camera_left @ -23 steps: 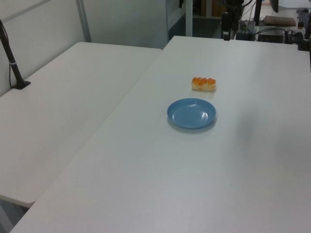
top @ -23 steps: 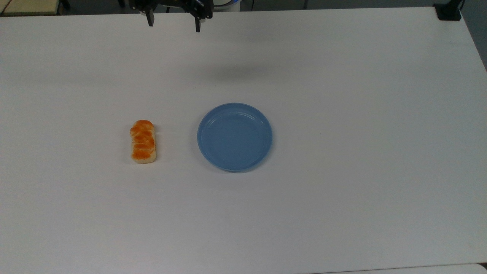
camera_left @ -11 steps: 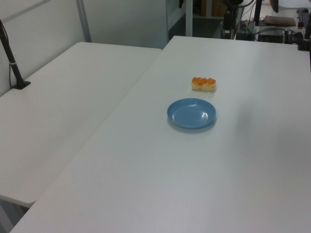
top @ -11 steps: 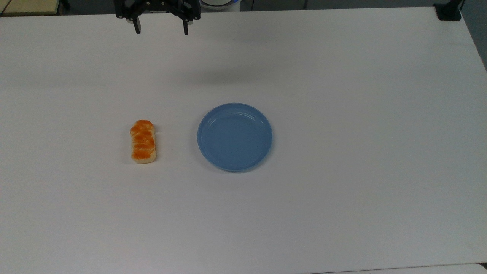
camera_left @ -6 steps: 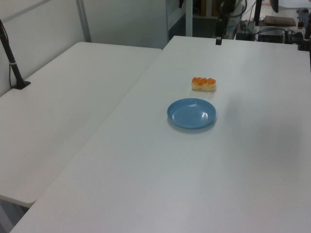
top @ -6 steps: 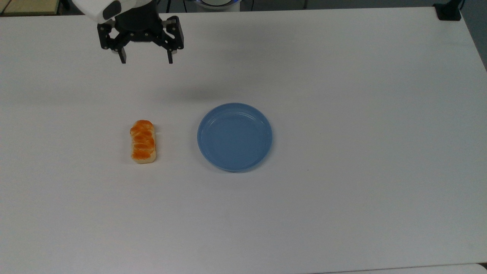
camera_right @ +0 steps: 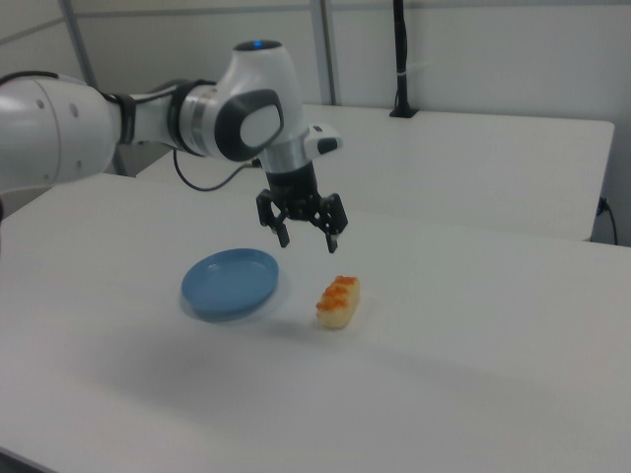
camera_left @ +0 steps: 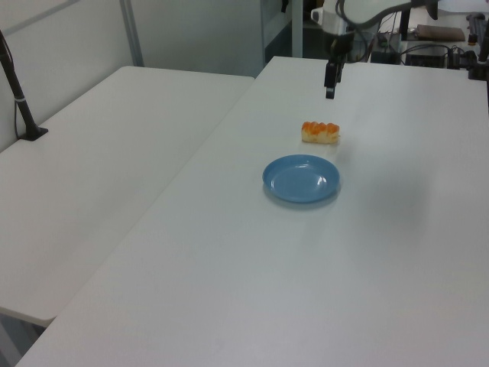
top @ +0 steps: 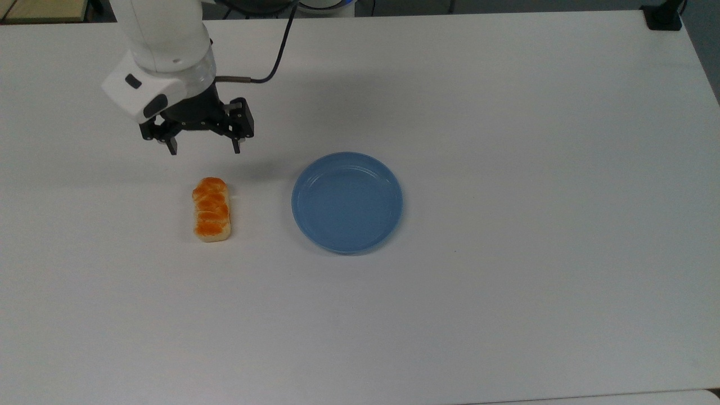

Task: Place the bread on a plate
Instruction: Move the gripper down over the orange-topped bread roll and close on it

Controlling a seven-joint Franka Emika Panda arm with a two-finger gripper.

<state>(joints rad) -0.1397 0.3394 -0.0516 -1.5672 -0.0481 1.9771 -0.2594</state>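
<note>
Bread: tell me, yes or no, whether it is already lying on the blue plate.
No, the bread lies on the white table, apart from the empty plate, on the top view's left of it.

Cut off by the top view's upper edge: the white arm [top: 163, 39] above its wrist and the black cable [top: 275, 50]. In the left view, gripper [camera_left: 330, 84] too small to separate its fingers; arm [camera_left: 359, 11] cropped at the top edge.

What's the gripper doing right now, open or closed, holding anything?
Gripper: open, holding nothing, in the air above the table, short of the bread.
</note>
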